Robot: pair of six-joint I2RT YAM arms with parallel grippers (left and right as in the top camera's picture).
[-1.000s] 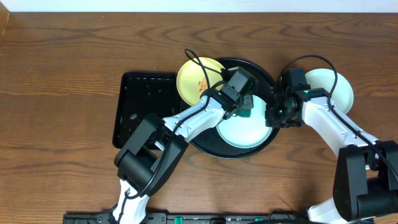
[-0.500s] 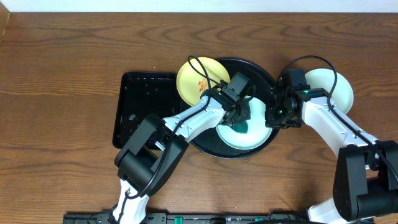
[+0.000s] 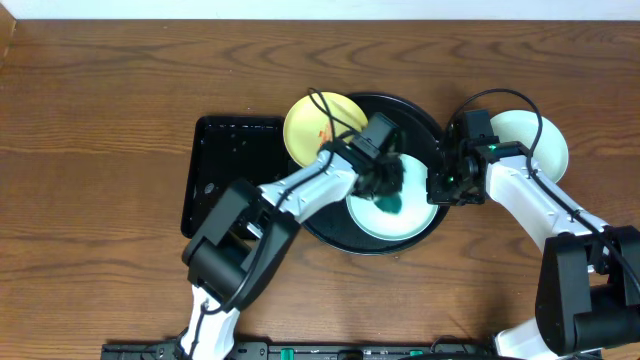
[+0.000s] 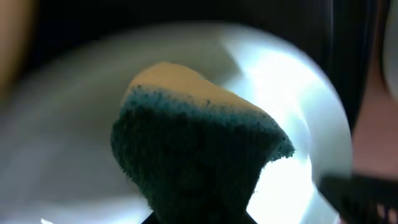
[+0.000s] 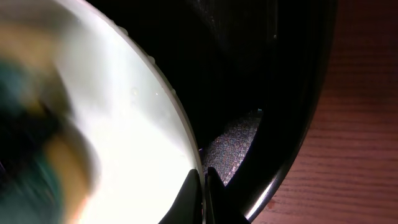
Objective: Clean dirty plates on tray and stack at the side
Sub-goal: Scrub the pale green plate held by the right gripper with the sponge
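Counter (image 3: 100, 120): brown wood-grain top, filling nearly the whole overhead view. The grain runs left to right, with darker swirls and bands. The finish is dull, with no strong glare.

A white strip (image 3: 300, 8) runs along the far edge; whether it is wall or floor cannot be told. A pale tan edge (image 3: 4, 45) shows at the far left corner, identity unclear. A dark rail (image 3: 330, 352) lies along the near edge.

Lighting is even and from above, with soft, short shadows. In the right wrist view the wood reads redder.
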